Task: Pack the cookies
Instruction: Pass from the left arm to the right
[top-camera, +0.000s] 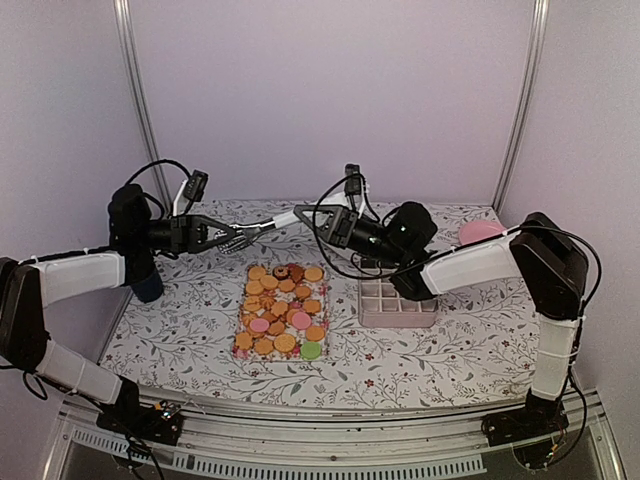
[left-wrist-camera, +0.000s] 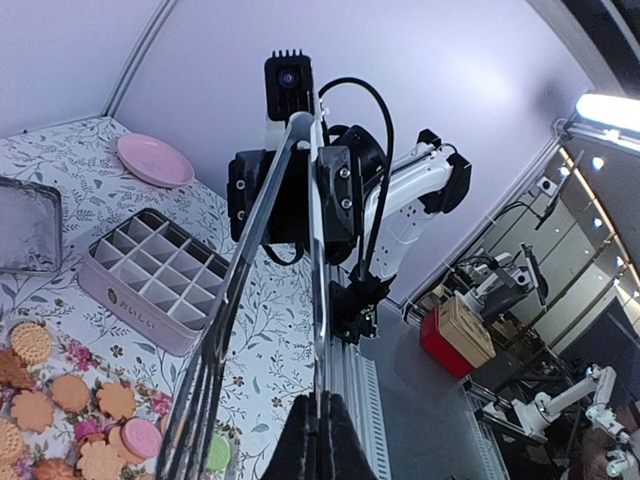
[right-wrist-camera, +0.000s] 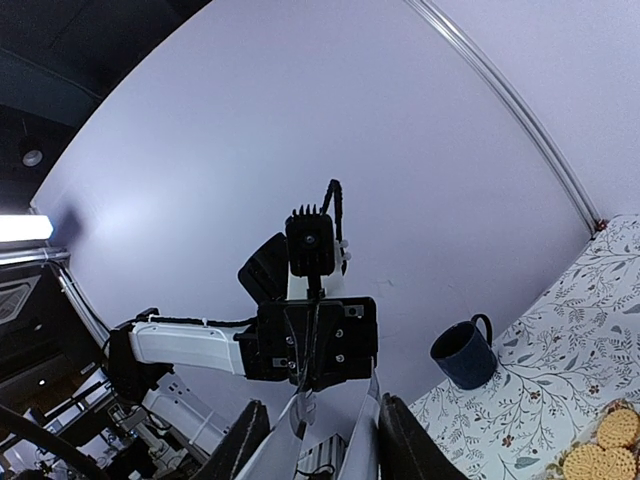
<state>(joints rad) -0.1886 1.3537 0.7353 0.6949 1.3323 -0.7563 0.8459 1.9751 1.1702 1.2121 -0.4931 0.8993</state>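
The cookies (top-camera: 282, 305) are many small round discs, mostly orange with a few pink, green and brown, lying on a clear tray at the table's middle. They also show in the left wrist view (left-wrist-camera: 60, 400) and the right wrist view (right-wrist-camera: 600, 445). Both grippers hold one pair of tongs (top-camera: 270, 226) in the air above the tray's far end. My left gripper (top-camera: 232, 238) is shut on one metal arm near the tips (left-wrist-camera: 258, 235). My right gripper (top-camera: 318, 222) is shut on the white handle end (right-wrist-camera: 283, 440).
A pink divided box (top-camera: 397, 302) stands right of the cookies and shows in the left wrist view (left-wrist-camera: 150, 280). A pink plate (top-camera: 480, 232) lies at the back right. A dark blue mug (top-camera: 148, 285) stands left of the tray. A foil tray (left-wrist-camera: 25, 225) lies near the box.
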